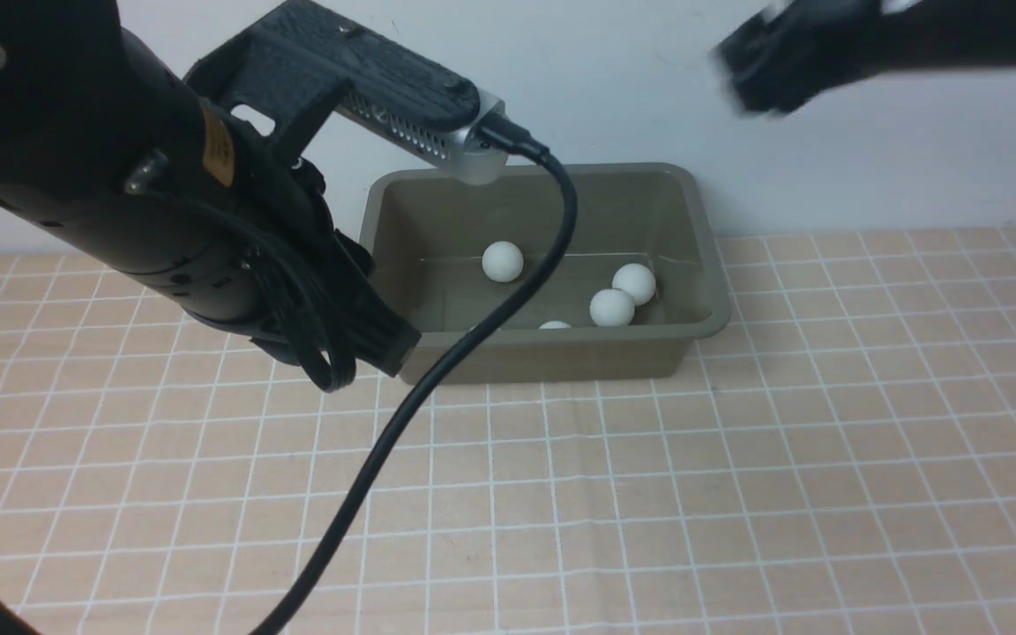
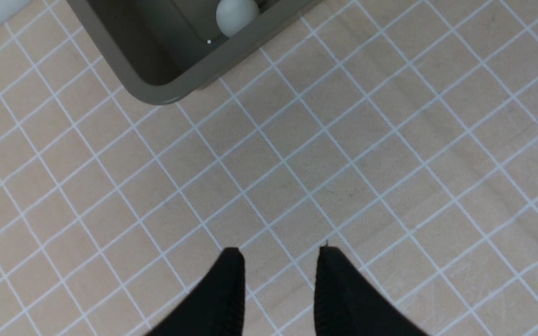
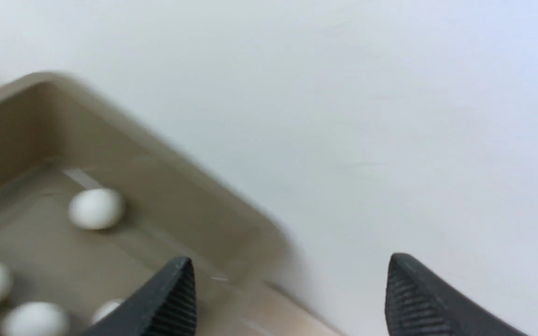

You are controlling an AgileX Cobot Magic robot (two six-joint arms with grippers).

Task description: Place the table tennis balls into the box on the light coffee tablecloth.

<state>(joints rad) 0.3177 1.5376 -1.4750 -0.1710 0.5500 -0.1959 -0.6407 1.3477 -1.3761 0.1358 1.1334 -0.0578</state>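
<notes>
The olive-grey box (image 1: pixel 709 265) stands at the back middle of the light coffee tablecloth (image 1: pixel 737 459), against the wall. Several white table tennis balls lie inside it, among them one (image 1: pixel 503 261) at the back left and two touching (image 1: pixel 633 283) at the right. My right gripper (image 3: pixel 290 270) is wide open and empty, raised above the box's right end; it shows blurred at the top right (image 1: pixel 781 62). My left gripper (image 2: pixel 279 254) hovers over bare cloth near the box's corner (image 2: pixel 157 93), its jaws a little apart with nothing between them.
My left arm (image 1: pixel 164 203) and its black cable (image 1: pixel 437 370) cover the box's left end and cross the cloth in front of it. A white wall (image 1: pixel 825 168) rises right behind the box.
</notes>
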